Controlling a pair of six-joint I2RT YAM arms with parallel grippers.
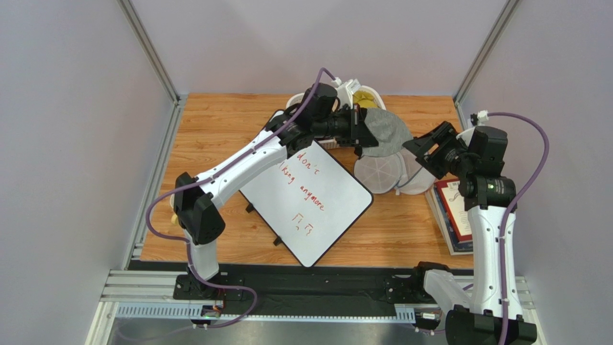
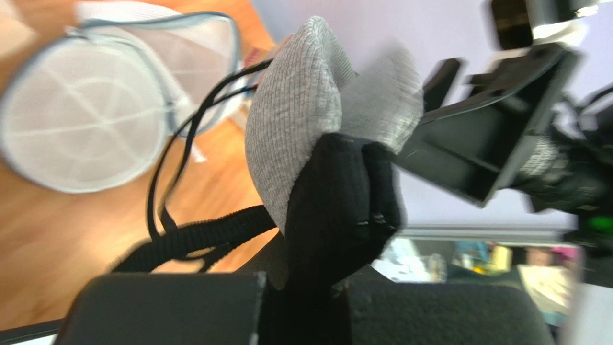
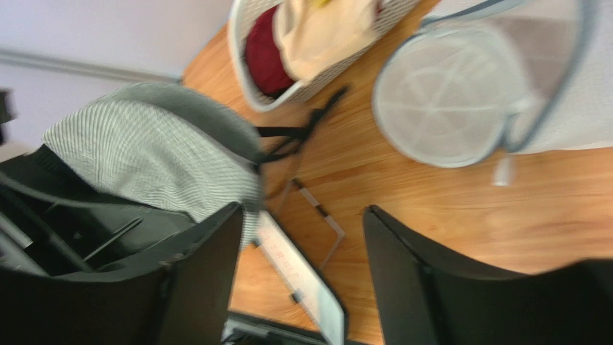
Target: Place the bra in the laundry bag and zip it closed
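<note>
My left gripper (image 1: 362, 131) is shut on the bra (image 1: 388, 133), a grey padded garment with black straps, and holds it in the air above the table's back middle. In the left wrist view the bra (image 2: 316, 108) bulges over my black fingers (image 2: 345, 208) and its straps (image 2: 187, 237) hang down. The laundry bag (image 1: 381, 171) lies open on the wood just below, white mesh with a grey zipper band; it also shows in the left wrist view (image 2: 86, 115) and the right wrist view (image 3: 450, 100). My right gripper (image 1: 421, 149) is open and empty beside the bra (image 3: 158, 158).
A white slotted basket (image 3: 248, 79) with a dark red garment (image 3: 262, 54) and a yellow garment stands at the back. A whiteboard (image 1: 309, 201) with red writing lies tilted at centre. Books (image 1: 453, 208) sit at the right edge.
</note>
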